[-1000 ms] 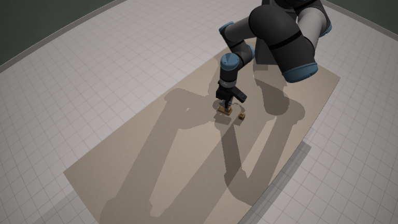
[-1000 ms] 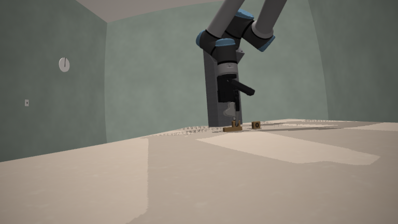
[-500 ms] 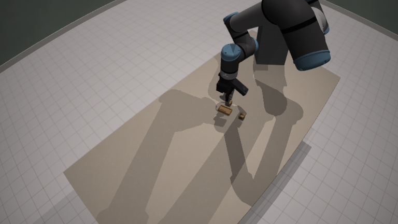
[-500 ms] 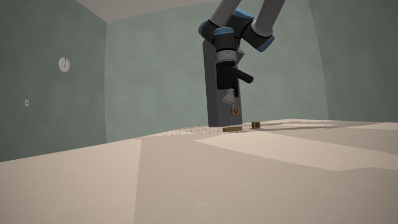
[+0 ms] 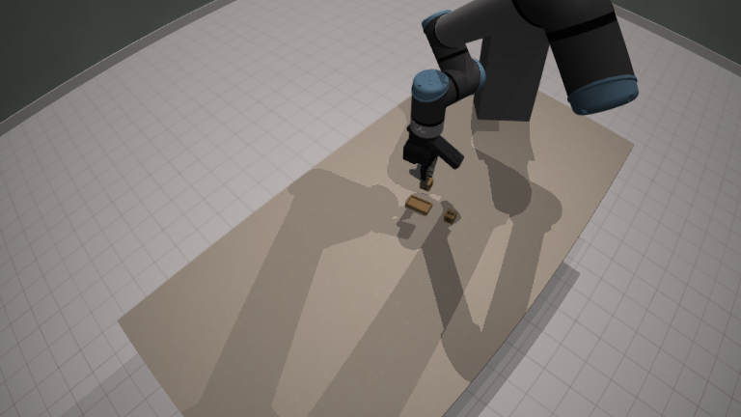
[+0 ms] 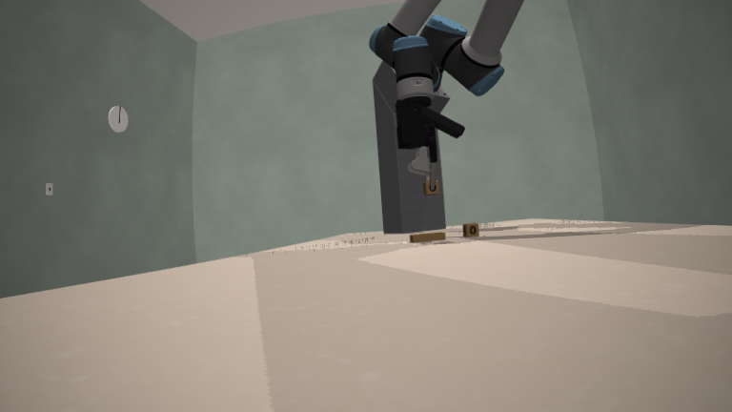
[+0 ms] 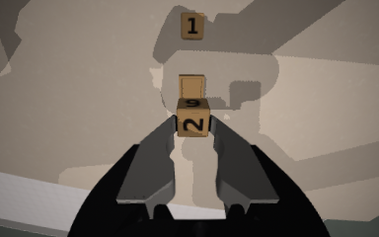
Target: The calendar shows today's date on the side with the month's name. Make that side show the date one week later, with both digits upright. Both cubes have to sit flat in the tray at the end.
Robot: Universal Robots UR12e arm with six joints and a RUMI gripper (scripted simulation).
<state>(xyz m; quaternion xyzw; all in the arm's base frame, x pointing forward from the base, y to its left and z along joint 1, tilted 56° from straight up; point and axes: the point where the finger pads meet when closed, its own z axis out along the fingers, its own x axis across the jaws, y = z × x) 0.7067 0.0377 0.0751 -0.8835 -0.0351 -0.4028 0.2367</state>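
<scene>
One tool gripped one of two cubes above the desk; one cube lay beside one tray.

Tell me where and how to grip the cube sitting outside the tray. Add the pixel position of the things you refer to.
Once the hand (image 5: 425, 180) (image 6: 432, 186) (image 7: 192, 116) is free, I'd bring it straight down over the cube (image 5: 450, 215) (image 6: 470, 230) (image 7: 192, 26) and pinch two opposite upright sides: it sits flat, its 1 facing up, with nothing seen touching those sides.
</scene>
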